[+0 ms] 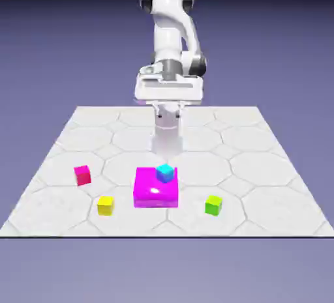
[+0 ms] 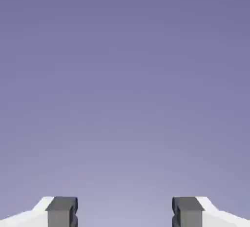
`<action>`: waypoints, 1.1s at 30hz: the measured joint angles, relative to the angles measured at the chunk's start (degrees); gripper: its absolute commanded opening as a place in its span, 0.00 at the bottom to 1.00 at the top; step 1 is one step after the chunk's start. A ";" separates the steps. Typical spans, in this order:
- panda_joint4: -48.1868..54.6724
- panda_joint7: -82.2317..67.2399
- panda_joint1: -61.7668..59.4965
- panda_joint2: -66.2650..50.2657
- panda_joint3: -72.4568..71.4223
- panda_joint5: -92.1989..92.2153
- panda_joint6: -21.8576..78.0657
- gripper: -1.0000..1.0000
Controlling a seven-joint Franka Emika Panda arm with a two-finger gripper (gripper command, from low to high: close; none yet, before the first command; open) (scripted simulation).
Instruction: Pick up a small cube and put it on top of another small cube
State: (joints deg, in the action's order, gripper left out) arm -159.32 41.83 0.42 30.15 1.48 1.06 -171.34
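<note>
1. Crimson small cube (image 1: 82, 174) resting on the tabletop (image 1: 261, 165) toward the exterior view's left, untouched.
2. Cyan cube (image 1: 165, 173) sitting atop the magenta block (image 1: 155, 189), well apart.
3. Claw (image 2: 124, 212) released, empty, aimed at backdrop only.
4. Reach not yet begun; next probably calls for descending over crimson.

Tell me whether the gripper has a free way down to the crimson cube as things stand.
Probably yes. The crimson cube sits alone on the table, apart from the magenta block and yellow cube. The gripper is open, holds nothing, and is raised near the base.
</note>
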 measured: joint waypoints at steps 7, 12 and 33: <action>9.78 -3.64 -1.53 -14.54 8.61 6.16 15.49 0.50; 16.77 -6.24 -2.82 -24.92 14.76 10.56 26.55 0.50; 46.12 -17.16 -7.20 -68.52 40.59 29.04 73.02 0.50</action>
State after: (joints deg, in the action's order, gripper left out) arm -113.20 24.67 -6.78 -38.37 42.07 30.10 -98.32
